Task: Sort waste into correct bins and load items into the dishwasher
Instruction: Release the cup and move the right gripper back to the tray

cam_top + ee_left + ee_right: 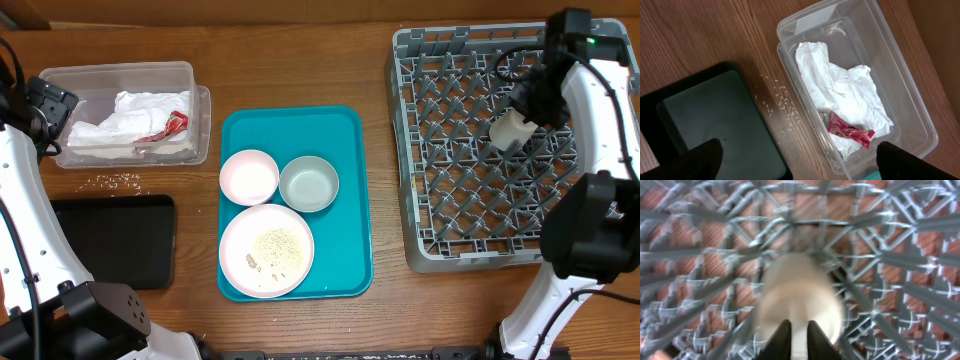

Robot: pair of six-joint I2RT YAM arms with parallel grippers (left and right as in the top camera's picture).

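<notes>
A clear rectangular plastic tub (910, 100), its lid (796, 25) beneath it, holds crumpled white paper napkins (840, 90) with a small red scrap (847, 131). Whitish rice-like crumbs (782, 102) lie scattered on the wooden counter (700, 35) between the tub and a shallow black tray (715, 110). The dark fingers (697, 161) of the left claw (797, 155) stand wide apart at the bottom corners.

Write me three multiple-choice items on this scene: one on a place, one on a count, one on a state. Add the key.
1. The crumpled napkins lie: A on the teal tray; B in the clear tub; C in the dish rack.
2. Dishes on the teal tray: A one; B five; C three.
3. The white cup is: A gripped by the right hand; B lying loose; C in pieces.
Key: 1 B, both overhead and left wrist views show them inside the tub. 2 C, the pink bowl, grey-green bowl and whitish plate stand there. 3 A, the fingers clamp it above the rack.
</notes>
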